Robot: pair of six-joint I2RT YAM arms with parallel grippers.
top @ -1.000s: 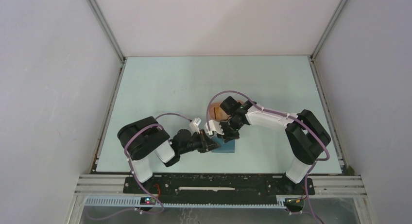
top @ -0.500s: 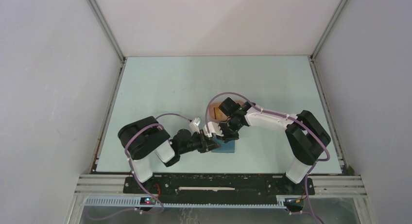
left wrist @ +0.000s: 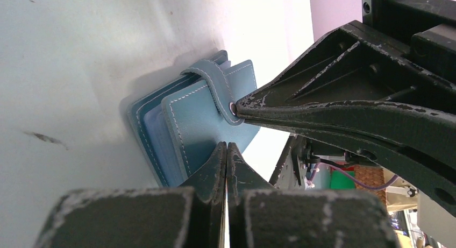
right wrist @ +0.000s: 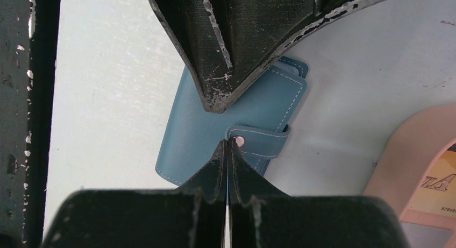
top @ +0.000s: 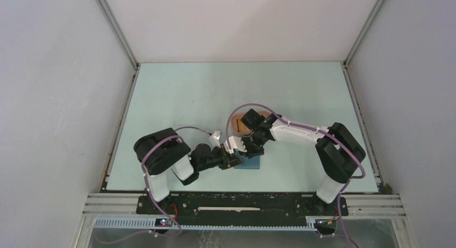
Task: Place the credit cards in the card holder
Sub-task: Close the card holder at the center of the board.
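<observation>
Now presses shut left claw [left wrist: 226, 147] against the wallet [left wrist: 193, 119] on the desk [left wrist: 80, 59], touches shut right claw [right wrist: 228, 143] to its strap [right wrist: 266, 140].

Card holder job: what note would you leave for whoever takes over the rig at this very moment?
Left gripper: shut, pressing the card holder at its edge.
Right gripper: shut on the holder's strap tab.
Holder lies closed on the table; one yellow card and one pale card sit in the pink tray; other cards unseen.
Done: both grippers set, no card seen in the holder. Left: back the arms away.
</observation>
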